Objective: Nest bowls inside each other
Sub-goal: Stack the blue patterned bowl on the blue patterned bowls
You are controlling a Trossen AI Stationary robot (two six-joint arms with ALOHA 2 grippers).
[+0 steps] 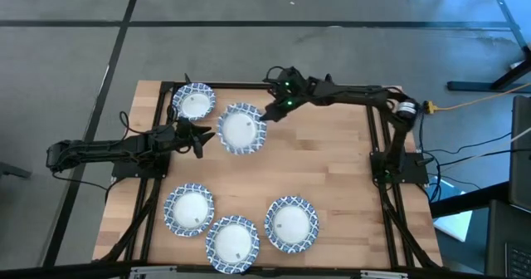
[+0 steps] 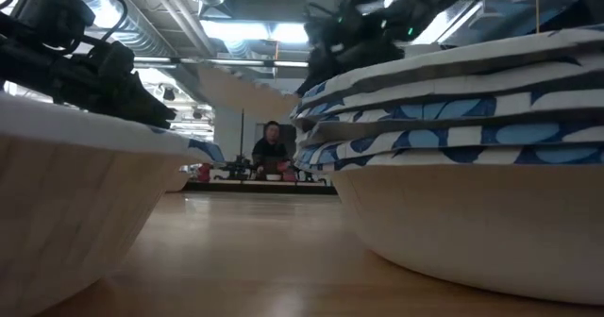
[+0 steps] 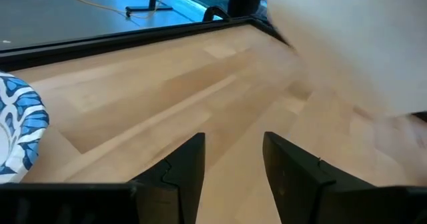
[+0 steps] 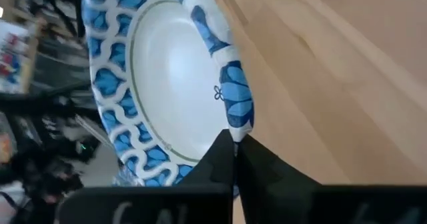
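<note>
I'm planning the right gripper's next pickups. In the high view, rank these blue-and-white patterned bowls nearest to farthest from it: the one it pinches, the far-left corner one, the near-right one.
1. The pinched bowl, mid-table, rim in the right gripper.
2. The corner bowl, far left.
3. The near-right bowl, by the near edge.

Low view crops 2 near bowls (image 2: 472,213).

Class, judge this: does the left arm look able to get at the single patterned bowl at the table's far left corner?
Probably yes: the left pincer sits just beside that blue-and-white patterned bowl, nothing between them; the right pincer grips another bowl.
</note>
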